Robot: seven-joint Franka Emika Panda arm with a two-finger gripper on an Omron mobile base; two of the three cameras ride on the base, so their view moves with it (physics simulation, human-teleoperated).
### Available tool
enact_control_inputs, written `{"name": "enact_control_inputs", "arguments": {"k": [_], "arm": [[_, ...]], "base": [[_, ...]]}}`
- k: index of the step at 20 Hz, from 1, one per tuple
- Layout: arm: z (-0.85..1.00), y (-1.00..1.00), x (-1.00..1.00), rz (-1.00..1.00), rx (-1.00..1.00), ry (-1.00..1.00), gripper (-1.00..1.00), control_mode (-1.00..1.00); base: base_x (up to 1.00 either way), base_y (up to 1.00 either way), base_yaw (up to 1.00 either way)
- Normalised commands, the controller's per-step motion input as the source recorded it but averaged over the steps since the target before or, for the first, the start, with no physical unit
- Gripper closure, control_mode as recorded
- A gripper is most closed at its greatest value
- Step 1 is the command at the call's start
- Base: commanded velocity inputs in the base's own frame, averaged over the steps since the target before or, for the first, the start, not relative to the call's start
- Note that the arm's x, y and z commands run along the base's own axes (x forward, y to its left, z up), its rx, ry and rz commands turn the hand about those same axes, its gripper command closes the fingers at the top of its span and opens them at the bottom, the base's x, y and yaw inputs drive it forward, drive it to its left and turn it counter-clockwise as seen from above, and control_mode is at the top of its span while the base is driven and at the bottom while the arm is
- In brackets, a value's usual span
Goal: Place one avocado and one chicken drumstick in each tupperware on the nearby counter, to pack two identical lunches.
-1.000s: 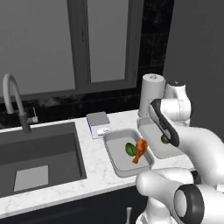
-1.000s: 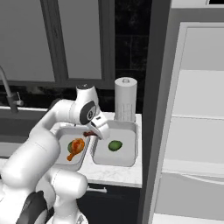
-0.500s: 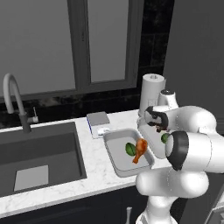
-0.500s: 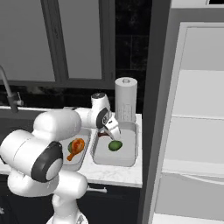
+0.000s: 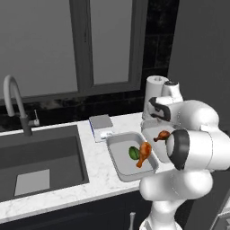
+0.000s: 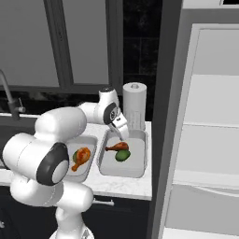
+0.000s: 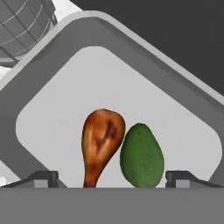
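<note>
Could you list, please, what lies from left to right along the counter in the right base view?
Light-grey rectangular tupperware holding an orange-brown drumstick → second light-grey tupperware holding a drumstick and dark-green avocado → white fridge shelves.

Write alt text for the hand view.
A chicken drumstick and an avocado lie side by side on the floor of a light-grey tupperware, seen from above. The open gripper hangs over them, its dark fingertips apart at the bottom edge.
</note>
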Motion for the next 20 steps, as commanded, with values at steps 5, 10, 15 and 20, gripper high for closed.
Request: {"name": "enact_control_inputs", "arguments": {"k": [5, 10, 15, 20], "arm": [[0.99, 0.00, -0.95, 0.00, 0.00, -0.29, -1.00, -1.00], [1.00, 0.00, -1.00, 0.00, -0.01, -0.47, -1.00, -1.00], [1.00, 0.01, -0.98, 0.00, -0.08, -0.37, -1.00, -1.00], [1.00, 0.11, -0.79, 0.05, -0.13, -0.29, -1.00, -1.00]], "base": [[0.00, 0.00, 0.00], [0.00, 0.00, 0.00], [0.00, 0.00, 0.00], [0.00, 0.00, 0.00]]}}
